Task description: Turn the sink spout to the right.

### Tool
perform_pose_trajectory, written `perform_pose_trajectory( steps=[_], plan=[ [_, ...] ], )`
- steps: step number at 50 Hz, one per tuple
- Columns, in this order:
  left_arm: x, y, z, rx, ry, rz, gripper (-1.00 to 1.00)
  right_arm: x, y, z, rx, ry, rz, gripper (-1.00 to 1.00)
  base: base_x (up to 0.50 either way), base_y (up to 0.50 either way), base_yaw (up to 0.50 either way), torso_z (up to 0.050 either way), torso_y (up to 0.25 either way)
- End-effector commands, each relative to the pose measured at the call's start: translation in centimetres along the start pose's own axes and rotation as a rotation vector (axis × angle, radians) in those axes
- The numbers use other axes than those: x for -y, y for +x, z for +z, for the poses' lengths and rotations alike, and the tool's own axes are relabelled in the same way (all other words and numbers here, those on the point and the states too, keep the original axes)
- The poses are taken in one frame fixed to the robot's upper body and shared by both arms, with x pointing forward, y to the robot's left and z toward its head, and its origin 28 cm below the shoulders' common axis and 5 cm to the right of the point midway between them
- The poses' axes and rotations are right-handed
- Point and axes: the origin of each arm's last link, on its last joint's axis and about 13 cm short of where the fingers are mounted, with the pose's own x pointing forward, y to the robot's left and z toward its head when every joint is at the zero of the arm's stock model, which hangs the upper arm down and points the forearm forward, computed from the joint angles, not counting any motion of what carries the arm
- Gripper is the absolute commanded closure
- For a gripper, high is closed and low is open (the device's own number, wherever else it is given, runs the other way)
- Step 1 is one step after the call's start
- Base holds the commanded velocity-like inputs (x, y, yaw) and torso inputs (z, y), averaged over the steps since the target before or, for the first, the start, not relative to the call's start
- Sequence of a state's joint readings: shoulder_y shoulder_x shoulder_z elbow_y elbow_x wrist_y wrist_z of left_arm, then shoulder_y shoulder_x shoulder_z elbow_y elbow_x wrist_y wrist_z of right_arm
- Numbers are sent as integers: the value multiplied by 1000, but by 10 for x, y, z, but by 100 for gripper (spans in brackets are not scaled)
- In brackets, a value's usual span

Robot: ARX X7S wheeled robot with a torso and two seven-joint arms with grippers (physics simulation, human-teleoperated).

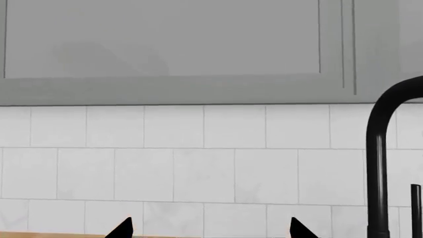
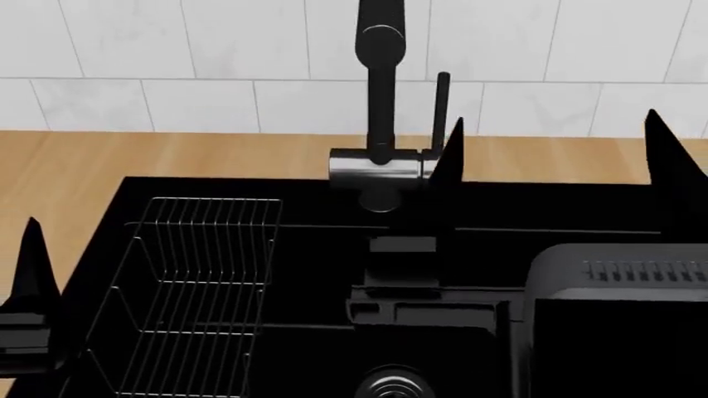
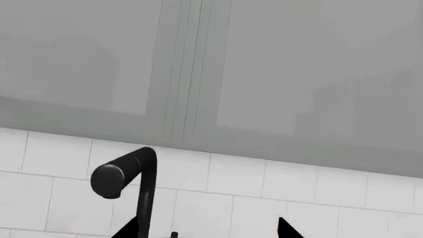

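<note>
Head view: the tall matte-black round sink spout rises from its shiny chrome cylinder behind the large black rectangular sink, outlet facing forward. Right gripper fingers spread wide and empty — one tip just beside the spout's base. Left gripper fingers likewise spread wide, holding nothing, well apart from the spout.

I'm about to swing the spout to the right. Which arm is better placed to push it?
Right, probably. The right gripper is open, with one fingertip just beside the sink spout near its chrome base. The left gripper sits far off at the sink's left edge, by the wire rack.
</note>
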State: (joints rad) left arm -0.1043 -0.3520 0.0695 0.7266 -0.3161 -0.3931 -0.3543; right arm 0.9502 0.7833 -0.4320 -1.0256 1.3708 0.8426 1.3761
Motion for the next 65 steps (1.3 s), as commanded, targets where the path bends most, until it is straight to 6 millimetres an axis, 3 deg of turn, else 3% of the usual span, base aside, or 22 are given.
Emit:
perform_pose_trajectory(
  steps=[1, 24, 32, 53, 65],
  plan=[
    [1, 0, 0, -2, 2, -5, -100, -8, 8, 14, 8, 3, 71, -100, 0, 0, 0, 0, 0],
    [2, -1, -2, -10, 5, -7, -100, -24, 43, 12, -50, 23, 167, -100, 0, 0, 0, 0, 0],
    [0, -2, -4, -15, 5, -8, -100, -30, 54, 3, -83, 21, 174, -100, 0, 0, 0, 0, 0],
    [2, 0, -5, -17, 4, -14, -100, -31, 53, 1, -82, 28, 181, -100, 0, 0, 0, 0, 0],
    [5, -1, -9, -35, 14, -53, -100, -36, 67, -5, -65, 61, 166, -100, 0, 0, 0, 0, 0]
  ],
)
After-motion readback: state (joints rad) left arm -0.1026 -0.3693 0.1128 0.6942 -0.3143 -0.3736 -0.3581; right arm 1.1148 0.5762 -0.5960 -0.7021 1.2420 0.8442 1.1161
